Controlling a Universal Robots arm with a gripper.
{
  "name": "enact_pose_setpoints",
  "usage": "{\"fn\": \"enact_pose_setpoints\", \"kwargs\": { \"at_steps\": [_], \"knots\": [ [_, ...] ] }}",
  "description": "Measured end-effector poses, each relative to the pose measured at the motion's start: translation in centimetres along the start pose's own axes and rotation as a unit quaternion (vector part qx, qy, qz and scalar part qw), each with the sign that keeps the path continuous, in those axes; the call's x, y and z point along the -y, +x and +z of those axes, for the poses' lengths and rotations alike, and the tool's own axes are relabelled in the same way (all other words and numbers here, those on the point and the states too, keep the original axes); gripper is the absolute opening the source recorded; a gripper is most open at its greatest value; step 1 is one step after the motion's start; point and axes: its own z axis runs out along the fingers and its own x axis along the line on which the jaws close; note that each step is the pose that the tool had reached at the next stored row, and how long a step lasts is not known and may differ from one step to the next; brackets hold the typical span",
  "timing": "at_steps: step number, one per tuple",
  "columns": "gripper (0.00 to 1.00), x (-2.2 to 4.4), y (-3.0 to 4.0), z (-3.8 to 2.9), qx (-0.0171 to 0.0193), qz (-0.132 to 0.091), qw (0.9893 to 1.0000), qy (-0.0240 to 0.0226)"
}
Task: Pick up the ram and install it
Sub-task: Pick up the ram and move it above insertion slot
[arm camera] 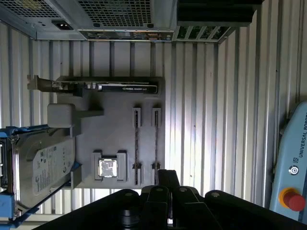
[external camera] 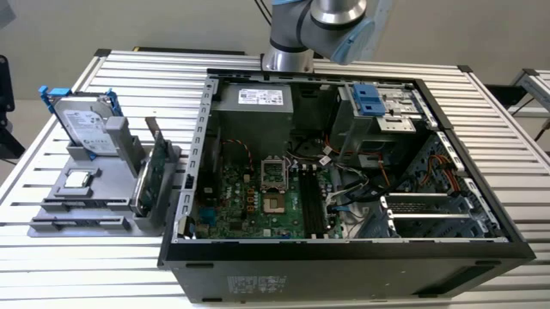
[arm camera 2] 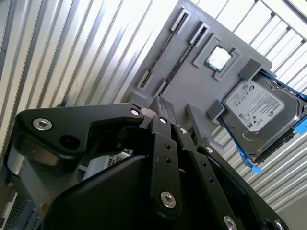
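So the gripper [arm camera: 168, 176] has its fingers pressed together with nothing between them, as far as I can see in both wrist views. The ram [arm camera: 156, 139] is sitting on edge in a slot of the grey holder [arm camera: 120, 129]. Its near end is the closest thing to the fingertips, just ahead of them, though I can't tell how much air is between the two. A second stick [arm camera: 136, 139] runs alongside it, one slot further from the gripper. Past that, off to the same side, there's the chip [arm camera: 108, 168] in its pocket, then the hard drive [arm camera: 43, 172] with the blue bracket, propped at the holder's edge. The green card [arm camera: 105, 87] stands across the holder's far end, beyond the sticks as seen from the gripper, and the case [arm camera: 124, 19] is further out again. Holder and case sit on the slatted table [arm camera: 216, 120]. Off the gripper's other side is a pendant [arm camera: 290, 182] with a red button.
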Motion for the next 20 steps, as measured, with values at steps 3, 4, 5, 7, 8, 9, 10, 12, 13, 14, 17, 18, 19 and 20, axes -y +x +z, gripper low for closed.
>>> {"fn": "enact_pose_setpoints", "kwargs": {
  "at_steps": [3, 4, 5, 7, 8, 9, 10, 12, 13, 14, 17, 18, 19, 20],
  "knots": [
    [0.00, 0.00, 0.00, -0.01, 0.0001, 0.003, 1.0000, 0.0000],
    [0.00, 0.01, 0.00, -0.01, 0.0001, 0.003, 1.0000, 0.0000],
    [0.00, 0.01, 0.00, -0.01, 0.0001, 0.003, 1.0000, 0.0000],
    [0.00, 0.01, 0.00, -0.01, 0.0001, 0.003, 1.0000, 0.0000],
    [0.00, 0.01, 0.00, 0.00, 0.0001, 0.003, 1.0000, 0.0000],
    [0.00, 0.01, 0.00, -0.01, 0.0001, 0.003, 1.0000, 0.0000],
    [0.00, 0.01, 0.00, -0.01, 0.0001, 0.003, 1.0000, 0.0000],
    [0.00, 0.01, 0.00, -0.01, 0.0001, 0.003, 1.0000, 0.0000],
    [0.00, 0.01, 0.00, 0.00, 0.0001, 0.003, 1.0000, 0.0000],
    [0.00, 0.01, 0.00, -0.01, 0.0001, 0.003, 1.0000, 0.0000],
    [0.00, 0.01, 0.00, 0.00, 0.0001, 0.003, 1.0000, 0.0000],
    [1.00, 0.01, 0.00, -0.01, 0.0001, 0.003, 1.0000, 0.0001],
    [1.00, 0.01, 0.00, -0.01, 0.0000, 0.003, 1.0000, 0.0000],
    [1.00, 0.01, 0.00, 0.00, 0.0000, 0.003, 1.0000, 0.0000]
  ]
}}
